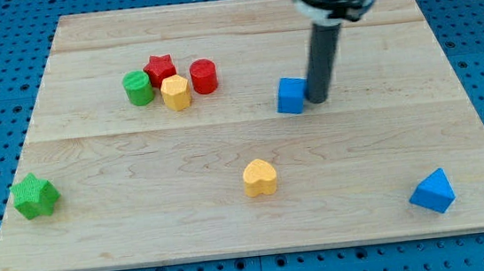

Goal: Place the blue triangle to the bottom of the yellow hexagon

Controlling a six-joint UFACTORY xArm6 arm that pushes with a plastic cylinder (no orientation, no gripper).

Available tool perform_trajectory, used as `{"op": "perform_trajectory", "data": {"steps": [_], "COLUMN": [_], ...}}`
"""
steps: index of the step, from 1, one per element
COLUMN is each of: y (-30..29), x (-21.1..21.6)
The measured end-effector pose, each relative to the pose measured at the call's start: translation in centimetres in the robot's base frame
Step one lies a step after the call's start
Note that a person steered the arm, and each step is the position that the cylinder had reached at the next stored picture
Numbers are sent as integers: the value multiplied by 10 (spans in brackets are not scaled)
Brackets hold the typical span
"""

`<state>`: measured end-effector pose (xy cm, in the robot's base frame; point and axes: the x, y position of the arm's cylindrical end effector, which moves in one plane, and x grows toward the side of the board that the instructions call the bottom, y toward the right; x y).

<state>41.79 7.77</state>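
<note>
The blue triangle (433, 192) lies near the board's bottom right corner. The yellow hexagon (176, 93) sits at the upper left, touching the red star (160, 69) above it, with the green cylinder (138, 88) close on its left and the red cylinder (203, 76) close on its right. My tip (319, 100) is down on the board right of centre, against the right side of the blue cube (291, 96). It is far from both the triangle and the hexagon.
A yellow heart (260, 177) lies at the bottom centre. A green star (35, 195) sits near the left edge. The wooden board (260, 232) rests on a blue pegboard.
</note>
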Motion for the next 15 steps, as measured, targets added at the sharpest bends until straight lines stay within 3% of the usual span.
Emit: {"op": "perform_trajectory", "data": {"steps": [1,2,3,4,5,6,8,9,10,11,12,13,15], "y": [-84,17,129,165,162,106,10,-73,-119,-104,-17,19,-106], "x": [-2,23,80,140,171,177,94,72,56,73,106,49,35]}}
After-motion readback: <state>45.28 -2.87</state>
